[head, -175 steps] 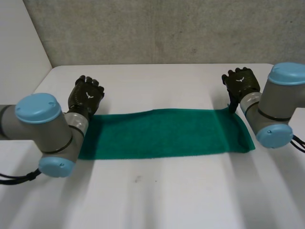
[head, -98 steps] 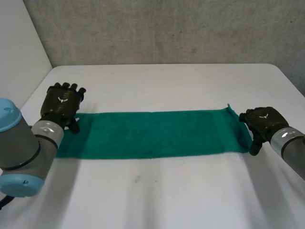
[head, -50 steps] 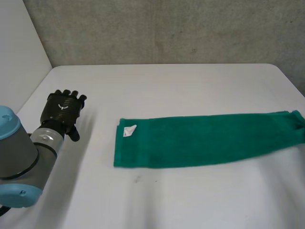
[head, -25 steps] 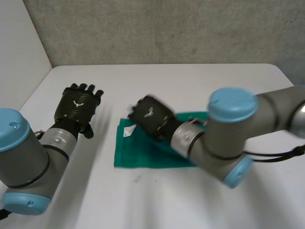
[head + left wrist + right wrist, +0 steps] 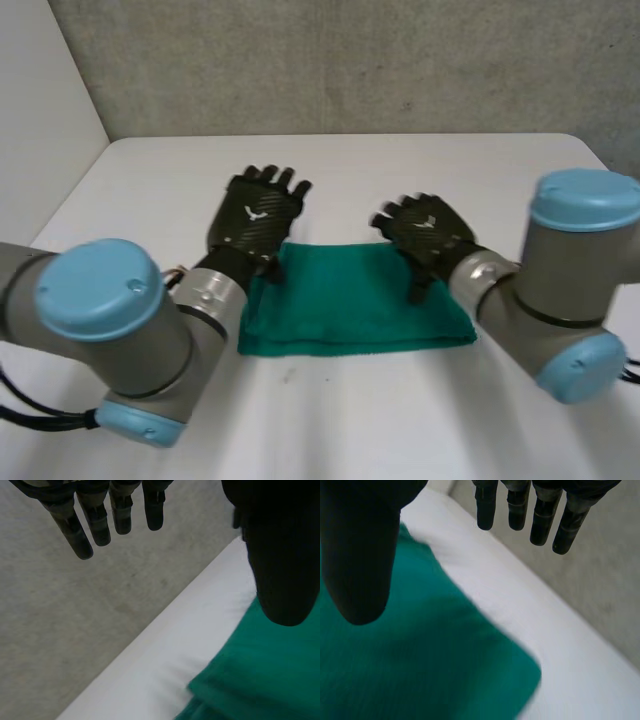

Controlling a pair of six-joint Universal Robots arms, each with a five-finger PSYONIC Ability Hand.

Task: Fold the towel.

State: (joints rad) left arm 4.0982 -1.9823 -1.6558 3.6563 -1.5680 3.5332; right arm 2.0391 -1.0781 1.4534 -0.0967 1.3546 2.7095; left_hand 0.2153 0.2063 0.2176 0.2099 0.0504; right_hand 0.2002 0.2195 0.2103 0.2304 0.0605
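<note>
Table [image 5: 400, 420] is white, and the towel lies flat near the middle of it. Behind the towel a grey wall [image 5: 350, 60] rises at the far edge of the table.

The left arm [image 5: 110, 320] stands on the near left side of the towel and reaches toward its far left corner. The right arm [image 5: 570, 290] stands on the right side of the towel and reaches over its right end.

The towel [image 5: 350, 300] is green and forms a short rectangle with its long side going left to right. In the left wrist view two layers of the towel [image 5: 260, 680] show at its corner, one on the other. In the right wrist view another corner of the towel [image 5: 420, 670] lies flat on the table.

The left hand [image 5: 258, 212] is at the far left corner of the towel. Its fingers [image 5: 100, 520] are straight and spread past the far edge of the towel, its thumb [image 5: 280, 555] is over the towel, and it holds nothing.

The right hand [image 5: 428, 232] is over the far right part of the towel. Its fingers [image 5: 542, 515] are straight too, its thumb [image 5: 360, 555] is over the towel, and nothing is held between them. I cannot tell if either thumb touches the towel.
</note>
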